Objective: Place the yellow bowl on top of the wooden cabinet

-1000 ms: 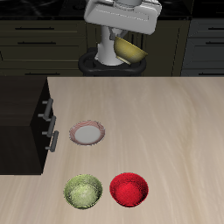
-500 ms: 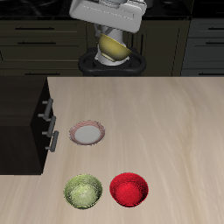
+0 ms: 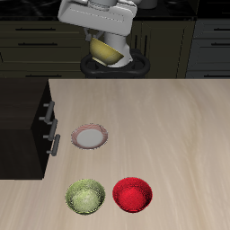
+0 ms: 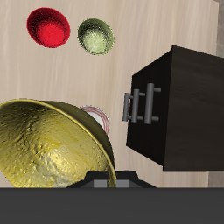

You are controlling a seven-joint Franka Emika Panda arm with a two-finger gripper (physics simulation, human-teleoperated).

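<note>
One wooden cabinet (image 3: 22, 126) stood at the table's edge, beside it a small plate (image 3: 90, 137), a yellow-green bowl (image 3: 86, 197) and a red bowl (image 3: 133, 193), while the gripper (image 3: 106, 40), jaws clamped on the tilted yellow bowl (image 3: 106, 52), hung high above the table's back.

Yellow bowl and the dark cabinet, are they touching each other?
Apart. The exterior view shows the yellow bowl held high by the gripper, far from the wooden cabinet.
</note>
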